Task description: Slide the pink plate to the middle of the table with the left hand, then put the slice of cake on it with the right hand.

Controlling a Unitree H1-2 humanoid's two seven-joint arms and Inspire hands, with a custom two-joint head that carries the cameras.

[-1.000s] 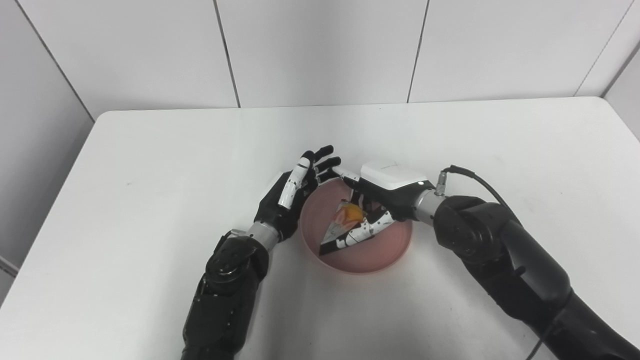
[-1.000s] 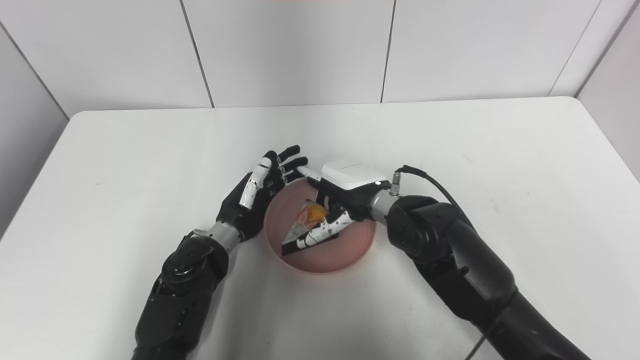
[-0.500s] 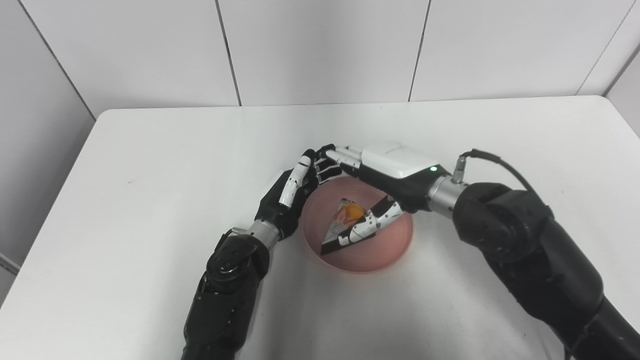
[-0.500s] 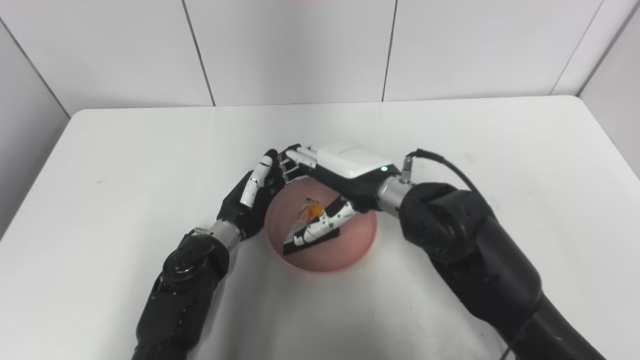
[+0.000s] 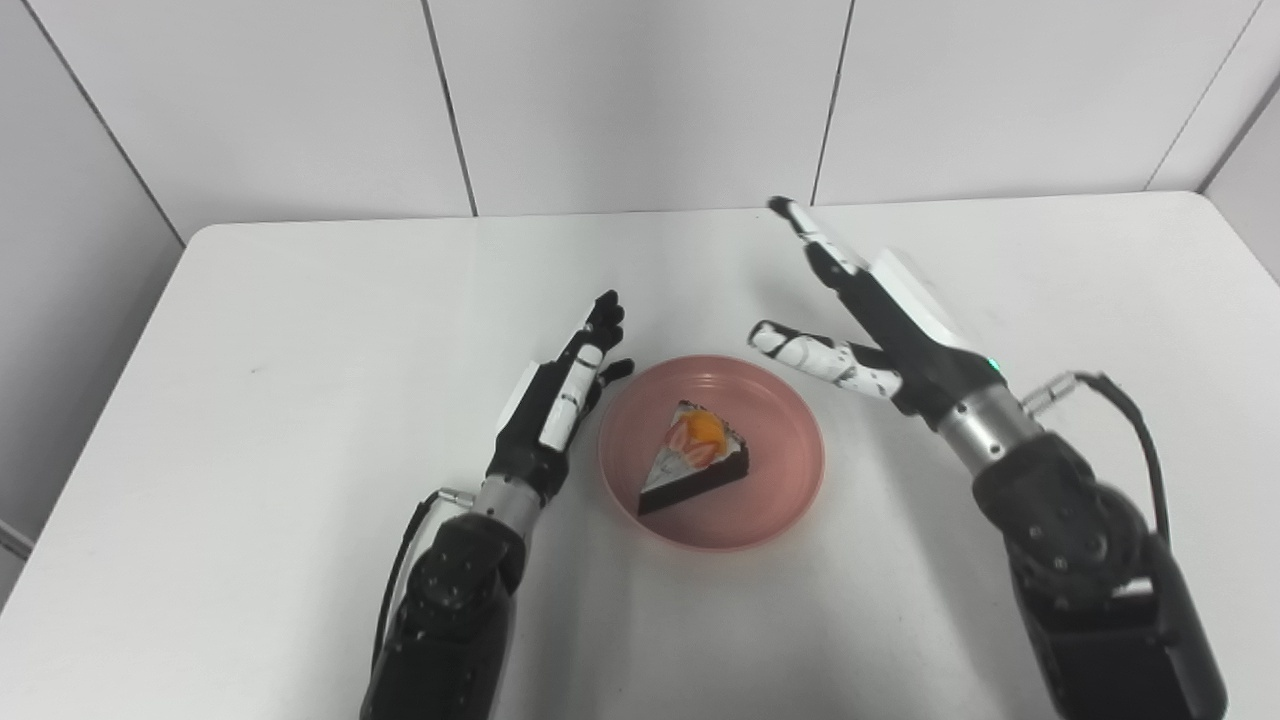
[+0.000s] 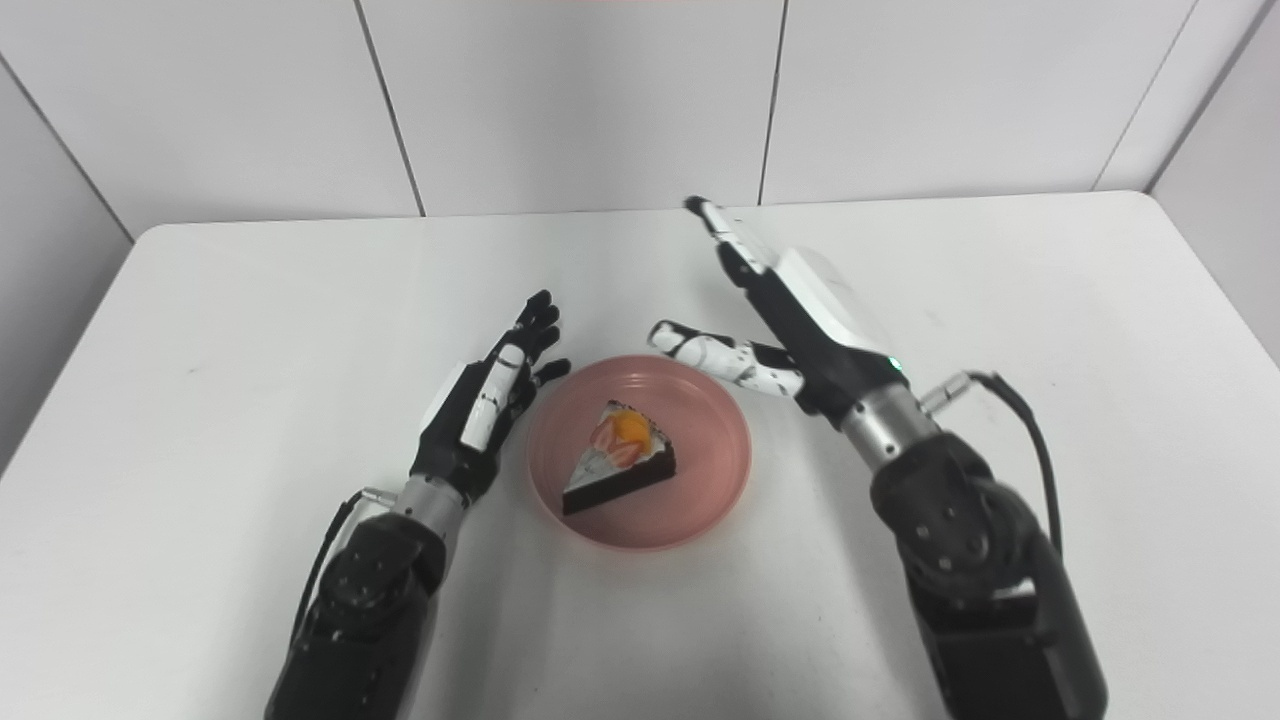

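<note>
The pink plate stands on the white table near its middle. A wedge of cake with a dark base, white top and orange and red fruit lies in the plate. My left hand is open, fingers stretched out, just left of the plate's rim, and holds nothing. My right hand is open and empty, raised above the table to the right of and behind the plate, fingers spread and pointing up and away.
The white table reaches back to a white panelled wall. Its left edge drops off beside a grey wall panel. A cable runs from my right wrist.
My right hand has let go of the cake, opened and lifted up and to the right, off the plate. My left hand has flattened and drawn slightly back from the plate's rim.
</note>
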